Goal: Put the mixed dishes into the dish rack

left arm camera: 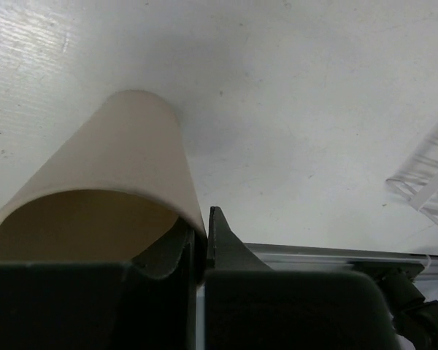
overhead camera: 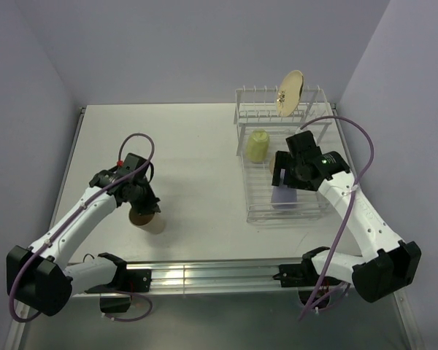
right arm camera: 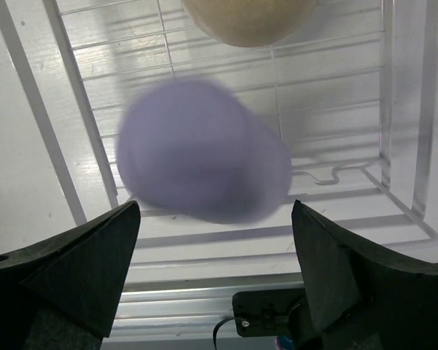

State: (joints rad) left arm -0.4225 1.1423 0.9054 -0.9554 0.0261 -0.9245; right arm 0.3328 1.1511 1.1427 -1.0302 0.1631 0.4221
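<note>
Nearest us, well to the left of the dish rack (overhead camera: 247, 189), the left tool (left arm camera: 201, 244) is narrowed onto the rim of a tan cup (left arm camera: 109, 168), with one finger inside the mouth and one outside the wall. The cup is tipped, its open mouth facing the wrist camera. We cannot tell whether it rests on the white worktop (overhead camera: 190, 146) or hangs just above it.

Over the near end of the rack, the right tool (right arm camera: 215, 211) is spread wide and holds nothing. A purple cup (right arm camera: 204, 160) lies below it on the rack's wire floor. It looks blurred, and neither finger touches it. Beyond it, at the top edge of the wrist view, is a pale rounded thing we cannot identify.

Further along the rack floor sits a yellow-green mug (overhead camera: 257, 146). At the far end, a cream plate (overhead camera: 290, 92) with a dark mark leans upright among the prongs. We cannot pick out a small white bowl for certain.

We judge the loading well along, with the tan cup as the step in hand. Next, the left arm needs to lift it and carry it right, and hand it over to the right tool, which then sets it in the rack.

We can read no brand, label or writing anywhere.
</note>
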